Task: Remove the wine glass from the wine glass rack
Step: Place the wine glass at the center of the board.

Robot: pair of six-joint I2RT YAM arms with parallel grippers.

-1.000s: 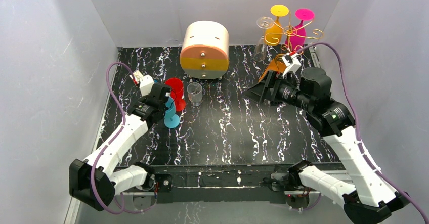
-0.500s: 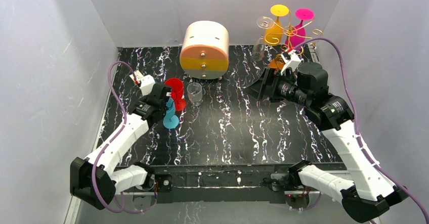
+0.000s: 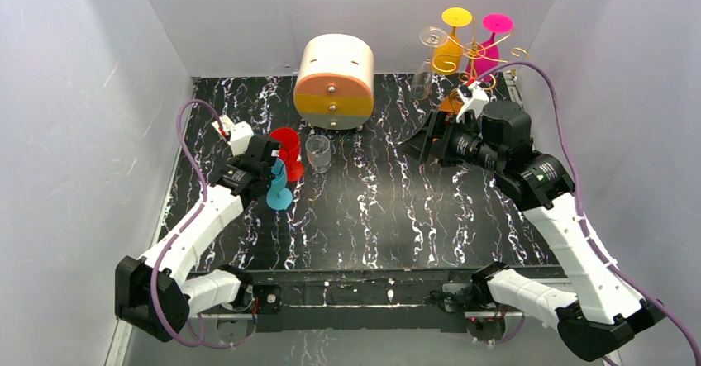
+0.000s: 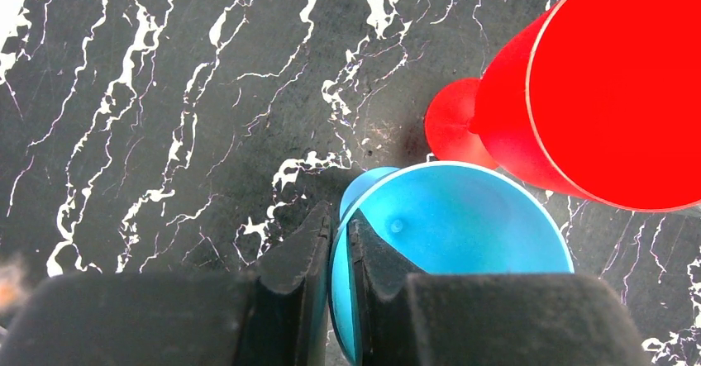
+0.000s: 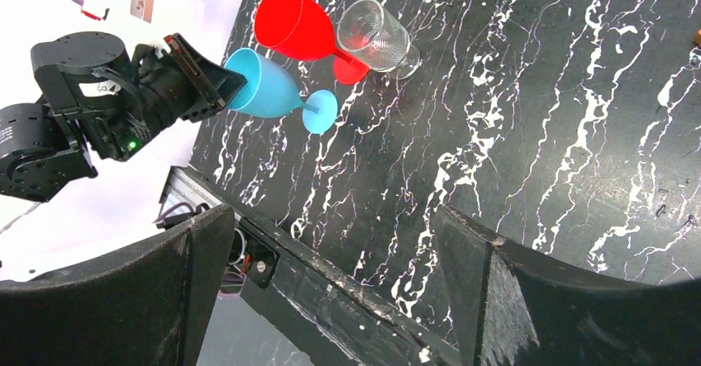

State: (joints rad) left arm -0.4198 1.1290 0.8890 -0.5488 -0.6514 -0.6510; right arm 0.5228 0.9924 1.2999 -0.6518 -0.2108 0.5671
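Here: pinching tilted blue wine glass [image 4: 463,242] at rim with left gripper [image 4: 339,232], nearly closed; holding right gripper [image 5: 335,217] wide open, empty, near wine glass rack [image 3: 473,50].

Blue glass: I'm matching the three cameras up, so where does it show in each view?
Top external: blue glass left of centre.
Left wrist: bottom centre, its rim between the left fingers.
Right wrist: upper left, tilted.
Shared landmark: the red glass, right beside it in all three.
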